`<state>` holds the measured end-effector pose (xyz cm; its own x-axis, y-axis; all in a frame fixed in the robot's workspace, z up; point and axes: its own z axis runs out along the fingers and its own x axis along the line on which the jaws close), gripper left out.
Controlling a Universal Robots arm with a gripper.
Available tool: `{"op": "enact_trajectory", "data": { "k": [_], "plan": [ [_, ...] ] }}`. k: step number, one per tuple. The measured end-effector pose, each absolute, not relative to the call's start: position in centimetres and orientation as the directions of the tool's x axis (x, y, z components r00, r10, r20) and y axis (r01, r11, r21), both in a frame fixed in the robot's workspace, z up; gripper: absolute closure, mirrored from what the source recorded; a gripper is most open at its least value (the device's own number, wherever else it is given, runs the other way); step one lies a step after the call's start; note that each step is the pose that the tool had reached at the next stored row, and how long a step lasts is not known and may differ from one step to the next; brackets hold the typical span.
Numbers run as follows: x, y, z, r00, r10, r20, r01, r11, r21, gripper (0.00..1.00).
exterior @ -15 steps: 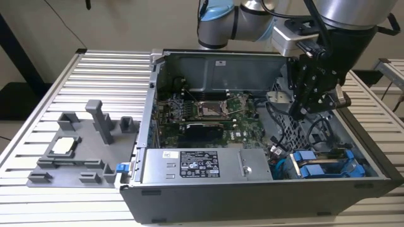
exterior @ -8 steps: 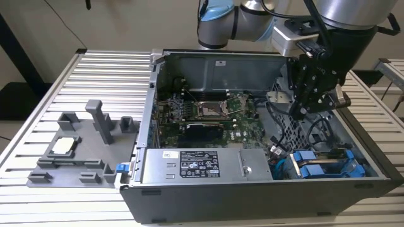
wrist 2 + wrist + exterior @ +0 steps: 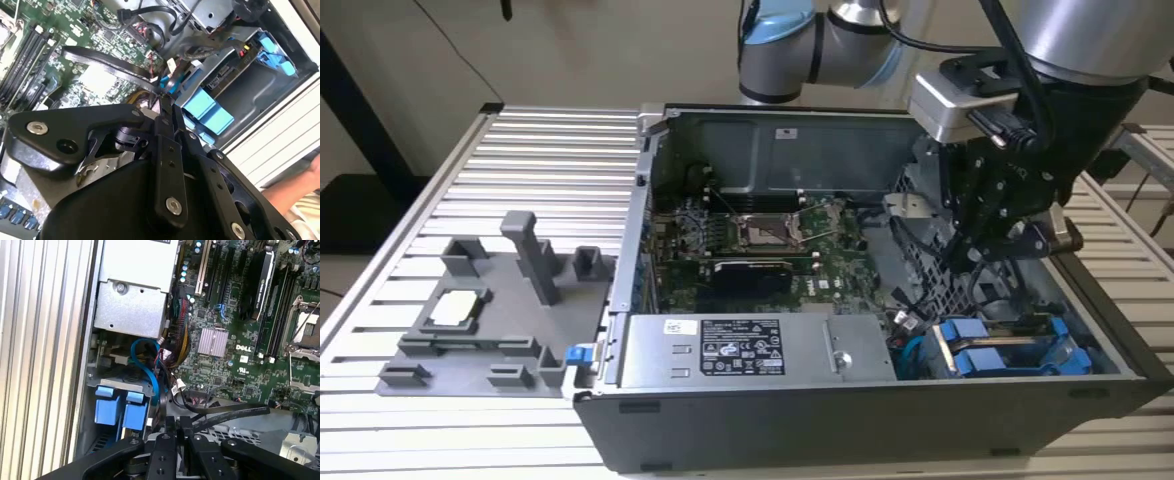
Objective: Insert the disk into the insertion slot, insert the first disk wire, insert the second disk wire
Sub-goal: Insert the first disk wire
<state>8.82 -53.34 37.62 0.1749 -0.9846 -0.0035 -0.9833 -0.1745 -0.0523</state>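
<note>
Sitting already inside the insertion slot, beside the grey power supply, the disk shows only blue carrier tabs. Looks rigid, fairly heavy, fragile to knocks; best gripped by the stiff carrier edges, never the label face. Fingers pressed together just above the slot, seemingly pinching a thin black cable. Ribbed metal desk beneath; cramped quarters inside the case.

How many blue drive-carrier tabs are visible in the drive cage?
2: the blue tabs sit side by side at the cage's front, one nearer the case wall, the other beside it; in the exterior view they appear at and. More may be hidden.
</note>
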Motion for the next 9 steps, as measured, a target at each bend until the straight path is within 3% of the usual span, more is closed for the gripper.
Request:
{"op": "enact_trajectory", "data": {
  "k": [9],
  "plan": [
    [9.8, -55.6, 37.4, 0.175, -0.985, -0.009, -0.984, -0.174, -0.044, 0.85]
  ]
}}
